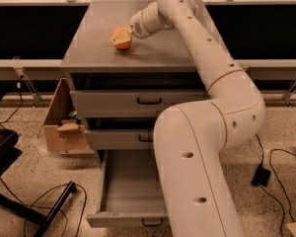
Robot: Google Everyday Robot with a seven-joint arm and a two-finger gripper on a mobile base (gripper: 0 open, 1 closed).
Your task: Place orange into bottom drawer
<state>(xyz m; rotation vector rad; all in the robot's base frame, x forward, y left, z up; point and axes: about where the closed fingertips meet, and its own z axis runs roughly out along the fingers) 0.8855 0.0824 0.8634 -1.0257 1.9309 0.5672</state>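
Note:
The orange point(124, 43) sits on the grey cabinet top point(103, 53), near its middle. My gripper point(119, 37) reaches over the top from the right and its tan fingers point(118, 40) lie around the orange, touching it. The orange rests on or just above the surface. The bottom drawer point(128, 191) is pulled out wide, its grey inside bare, its black handle point(152, 223) at the front edge. My arm hides the drawer's right part.
The two shallower drawers point(133, 102) above are partly open. An open cardboard box point(64, 125) stands left of the cabinet. Black cables and a dark stand point(19, 201) lie on the floor at left; a black power brick point(261, 176) and cable at right.

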